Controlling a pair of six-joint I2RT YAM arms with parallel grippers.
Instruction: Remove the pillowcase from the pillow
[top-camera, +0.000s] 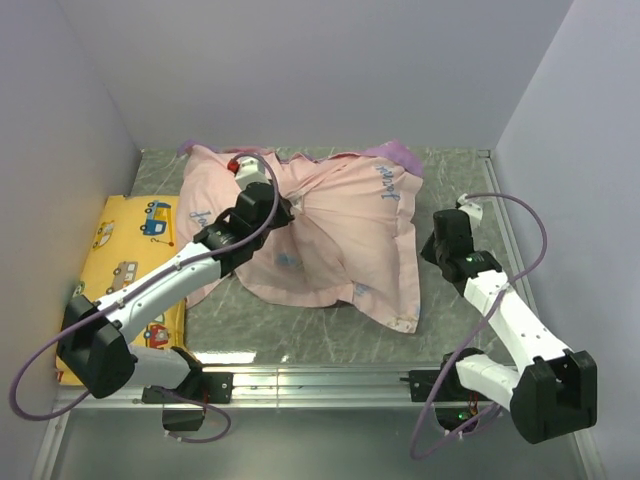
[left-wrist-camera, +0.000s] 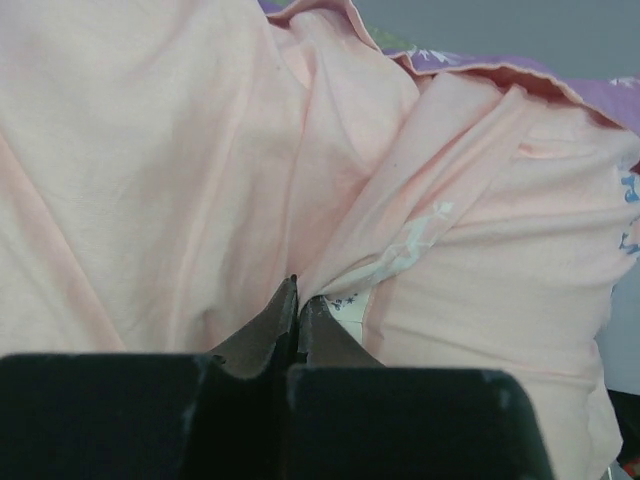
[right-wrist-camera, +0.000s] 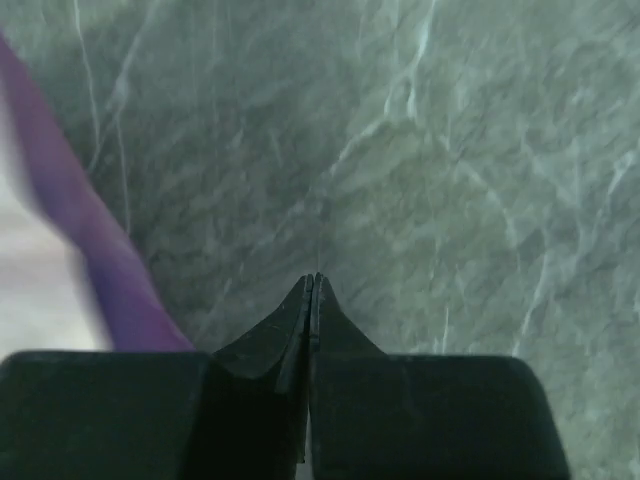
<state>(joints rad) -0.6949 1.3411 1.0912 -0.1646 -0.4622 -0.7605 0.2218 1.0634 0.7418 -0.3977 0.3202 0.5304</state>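
Left gripper (top-camera: 288, 212) sits over the middle of the pillowcase (top-camera: 345, 245), its two black fingers pressed together and pinching a fold of pale pink cloth; creases fan out from that pinch. Right gripper (right-wrist-camera: 313, 288) has its fingers closed tip to tip with nothing between them. It hangs over bare table just beside the pillowcase's right edge, not touching the cloth.

A grey-green marbled table (top-camera: 300, 335) fills the floor of a white-walled enclosure. Across its far half lies the pillowcase, wide and rumpled, mostly showing its paler pink inner side. A darker pink-purple edge (top-camera: 402, 155) shows along the back right corner. The pillow itself cannot be made out; in the left wrist view only a small whitish patch with bluish marks peeks through beside the fingertips, too small to identify.

At the table's left edge lies a yellow cushion (top-camera: 128, 255) printed with cartoon vehicles, partly under the left arm and next to the pillowcase.

Blue lettering (top-camera: 388, 185) shows faintly through the cloth near the right back corner and again on the left side; neither can be read.

The pillowcase's purple edge (right-wrist-camera: 95, 250) crosses the left of the right wrist view.
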